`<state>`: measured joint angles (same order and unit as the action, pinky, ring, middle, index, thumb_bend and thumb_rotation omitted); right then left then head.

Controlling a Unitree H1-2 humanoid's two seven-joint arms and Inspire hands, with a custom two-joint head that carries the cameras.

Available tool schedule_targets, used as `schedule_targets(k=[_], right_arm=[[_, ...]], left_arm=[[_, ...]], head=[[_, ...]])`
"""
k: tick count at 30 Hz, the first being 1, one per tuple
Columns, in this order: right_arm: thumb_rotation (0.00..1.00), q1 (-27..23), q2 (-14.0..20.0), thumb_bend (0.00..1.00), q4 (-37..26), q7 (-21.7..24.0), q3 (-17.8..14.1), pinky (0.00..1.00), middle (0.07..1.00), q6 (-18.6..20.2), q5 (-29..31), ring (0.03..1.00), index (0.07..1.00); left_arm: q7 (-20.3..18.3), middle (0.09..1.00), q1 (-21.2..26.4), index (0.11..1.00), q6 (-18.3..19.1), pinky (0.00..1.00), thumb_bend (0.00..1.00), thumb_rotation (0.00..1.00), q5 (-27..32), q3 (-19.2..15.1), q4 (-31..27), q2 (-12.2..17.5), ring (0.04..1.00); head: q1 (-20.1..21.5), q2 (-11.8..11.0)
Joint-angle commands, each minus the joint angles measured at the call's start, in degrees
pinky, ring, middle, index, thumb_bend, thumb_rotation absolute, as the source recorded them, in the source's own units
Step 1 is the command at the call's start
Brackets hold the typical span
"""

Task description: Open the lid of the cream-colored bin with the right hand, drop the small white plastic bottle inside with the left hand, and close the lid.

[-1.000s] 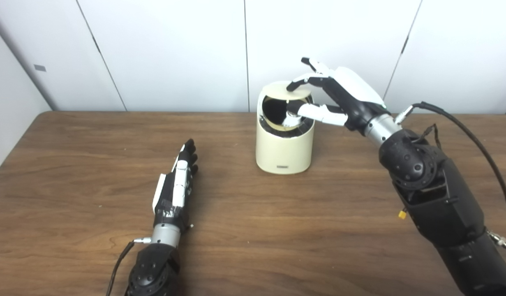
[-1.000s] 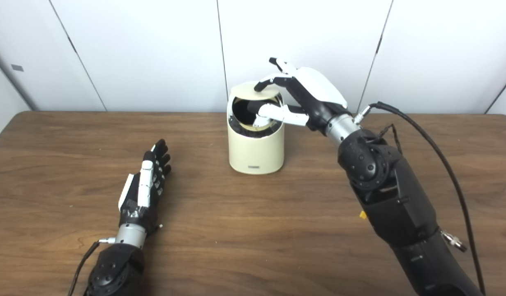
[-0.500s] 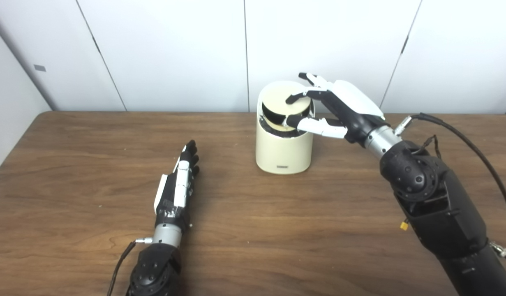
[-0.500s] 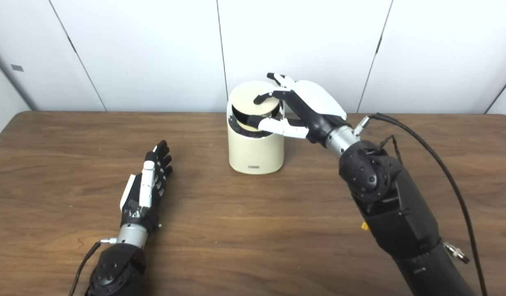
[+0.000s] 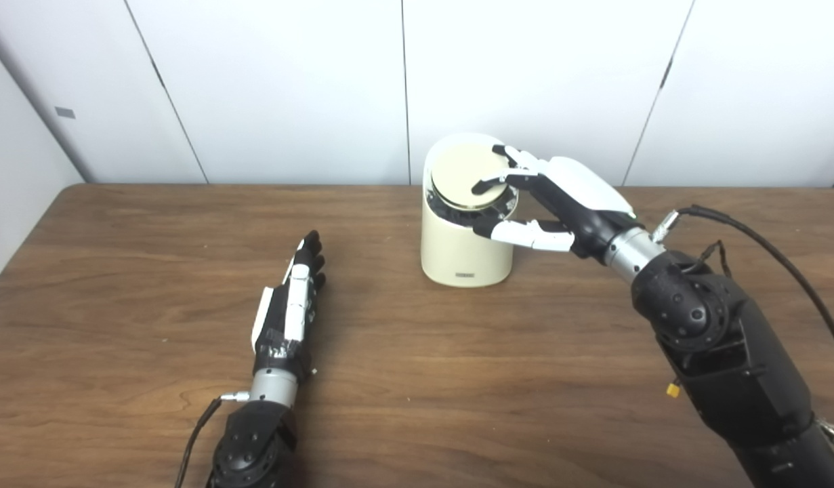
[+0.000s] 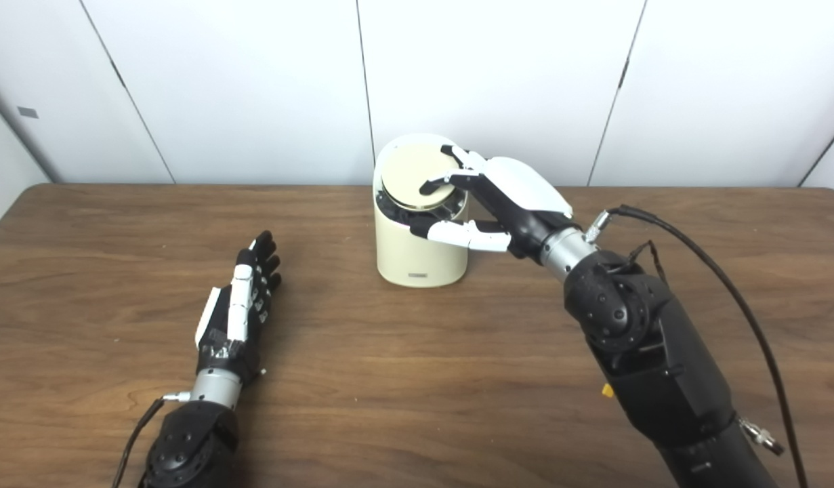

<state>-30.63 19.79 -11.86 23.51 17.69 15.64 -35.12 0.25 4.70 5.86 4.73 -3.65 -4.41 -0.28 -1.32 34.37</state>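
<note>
The cream-colored bin (image 5: 463,252) stands upright at the back middle of the table. Its round lid (image 5: 459,173) lies down in the bin's mouth, slightly tilted, with a dark gap along its front edge. My right hand (image 5: 559,200) reaches in from the right; its fingertips (image 5: 488,183) rest on top of the lid, and the thumb sits apart below, against the bin's upper wall. My left hand (image 5: 291,305) lies flat on the table to the bin's left, fingers stretched out, holding nothing. No white bottle is in view.
The brown wooden table (image 5: 457,379) runs back to a white panelled wall. A black cable (image 6: 715,271) loops from my right wrist over the table's right side.
The lid has come down from tilted open to nearly flat over the bin's mouth. My right hand lowered with it, and the thumb moved from under the lid to outside the bin. The left hand stayed still.
</note>
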Motion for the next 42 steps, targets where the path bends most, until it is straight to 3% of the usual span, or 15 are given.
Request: schedule_targets(k=[1,27,42], right_arm=[[0.99,-1.42,0.71,0.59,-1.84,0.26,-0.16,1.0,1.0,-0.41,-0.57,1.0,0.757],[1.0,-1.76,-0.04,0.66,0.66,1.38,3.59,1.0,1.0,-0.79,-6.61,1.0,0.761],[1.0,-1.37,0.58,0.64,0.58,1.68,3.54,1.0,1.0,-1.02,-7.34,1.0,0.724]], left_arm=[[0.25,1.0,1.62,1.0,-1.45,1.0,0.57,1.0,0.14,-0.09,-1.79,-0.15,1.0],[0.14,1.0,1.77,1.0,-2.16,1.0,0.57,0.99,0.35,-0.16,-1.97,-0.44,1.0],[0.84,1.0,1.94,1.0,-1.63,1.0,0.55,1.0,0.47,-0.19,-3.17,-1.09,1.0]], head=[[-0.03,0.07],[0.06,0.34],[-0.29,0.97]])
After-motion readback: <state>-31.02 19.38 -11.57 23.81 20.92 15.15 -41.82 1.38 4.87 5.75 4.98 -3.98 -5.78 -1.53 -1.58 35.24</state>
